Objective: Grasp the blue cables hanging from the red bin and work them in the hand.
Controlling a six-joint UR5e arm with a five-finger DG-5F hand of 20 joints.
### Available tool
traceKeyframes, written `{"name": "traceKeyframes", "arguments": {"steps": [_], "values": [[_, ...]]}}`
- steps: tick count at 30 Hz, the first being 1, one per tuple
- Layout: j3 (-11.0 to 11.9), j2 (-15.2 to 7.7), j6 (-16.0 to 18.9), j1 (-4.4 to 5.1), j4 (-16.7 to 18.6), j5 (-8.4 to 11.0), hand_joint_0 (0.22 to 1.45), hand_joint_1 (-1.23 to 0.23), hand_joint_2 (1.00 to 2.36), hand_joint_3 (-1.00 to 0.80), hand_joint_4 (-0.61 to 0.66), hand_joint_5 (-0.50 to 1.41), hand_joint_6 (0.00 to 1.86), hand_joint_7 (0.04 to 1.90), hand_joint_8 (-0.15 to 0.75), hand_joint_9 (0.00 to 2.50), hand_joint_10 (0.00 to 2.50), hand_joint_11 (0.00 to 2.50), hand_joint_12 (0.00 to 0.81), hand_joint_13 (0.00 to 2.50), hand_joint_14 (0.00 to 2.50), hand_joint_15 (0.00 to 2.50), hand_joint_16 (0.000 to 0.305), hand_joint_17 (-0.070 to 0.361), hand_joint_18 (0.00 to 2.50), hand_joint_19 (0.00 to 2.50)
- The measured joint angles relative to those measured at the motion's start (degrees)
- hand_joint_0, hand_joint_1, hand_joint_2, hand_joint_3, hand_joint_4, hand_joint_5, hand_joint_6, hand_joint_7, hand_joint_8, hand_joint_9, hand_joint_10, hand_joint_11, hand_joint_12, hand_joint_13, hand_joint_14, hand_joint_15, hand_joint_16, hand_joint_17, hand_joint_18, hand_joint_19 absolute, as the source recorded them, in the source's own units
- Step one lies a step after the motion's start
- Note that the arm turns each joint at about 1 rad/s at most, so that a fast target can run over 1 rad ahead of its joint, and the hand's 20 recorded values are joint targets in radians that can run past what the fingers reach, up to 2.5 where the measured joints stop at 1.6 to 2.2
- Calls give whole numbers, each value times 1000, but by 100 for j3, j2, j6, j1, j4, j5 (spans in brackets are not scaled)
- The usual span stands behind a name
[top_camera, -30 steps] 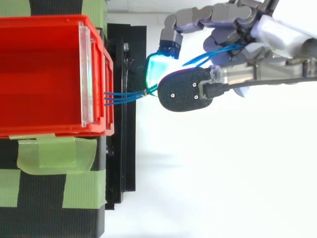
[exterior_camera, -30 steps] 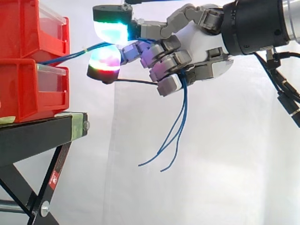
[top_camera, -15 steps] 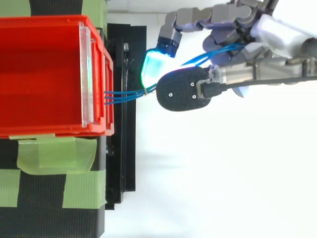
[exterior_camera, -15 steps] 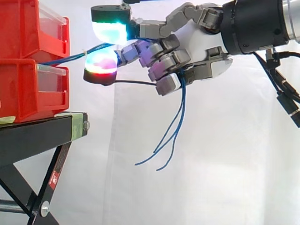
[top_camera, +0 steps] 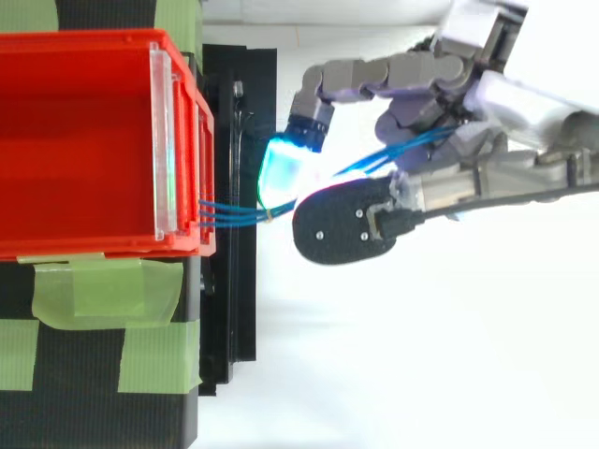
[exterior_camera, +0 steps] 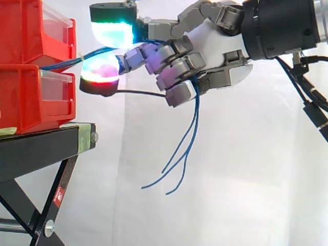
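- The blue cables (top_camera: 232, 214) are led out of the red bin (top_camera: 84, 140) and through the hand (exterior_camera: 215, 56); their loose ends hang below the palm.
- They are pinched between glowing pads (exterior_camera: 114, 32) and enclosed by curled fingers, presumably so that the strands can be worked without slipping.

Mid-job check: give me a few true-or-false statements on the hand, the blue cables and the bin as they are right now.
1. The hand is shut on the blue cables. True.
2. The cables' loose ends rest on the black stand. False: they hang free in the air below the hand.
3. The cables have come out of the red bin. False: they run from its front wall to the hand.
4. Green tape is stuck on the stand. True.
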Motion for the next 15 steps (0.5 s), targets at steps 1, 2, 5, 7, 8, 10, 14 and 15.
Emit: {"name": "traceKeyframes", "arguments": {"steps": [1,2,5,7,8,10,14,15], "values": [[0,0,-1,11,-27,-40,1010,-632,1017,-589,247,263,65,1339,277,1053,2500,2500,411,1278,2500,1824,41,93,1341,1126],[0,0,-1,17,-46,-63,1013,-639,1018,-578,246,221,177,1293,277,1053,2500,2500,411,1278,2500,1824,41,93,1341,1126],[0,1,6,32,-100,-107,1015,-645,1017,-577,252,201,232,1271,277,1053,2500,2500,411,1278,2500,1824,41,93,1341,1126],[0,2,11,36,-125,-119,1014,-647,1018,-574,260,185,276,1256,277,1053,2500,2500,411,1278,2500,1824,41,93,1341,1126],[0,2,12,39,-136,-123,1012,-649,1018,-569,263,184,280,1251,277,1053,2500,2500,411,1278,2500,1824,41,93,1341,1126],[0,1,13,44,-147,-127,1008,-658,1017,-596,269,176,308,1239,277,1053,2500,2500,411,1278,2500,1824,41,93,1341,1126],[0,2,9,60,-153,-128,989,-668,1019,-532,265,152,421,1208,277,1053,2500,2500,411,1278,2500,1824,41,93,1341,1126],[0,2,8,67,-154,-127,976,-671,1022,-447,262,138,497,1192,277,1053,2500,2500,411,1278,2500,1824,41,93,1341,1126]]}}
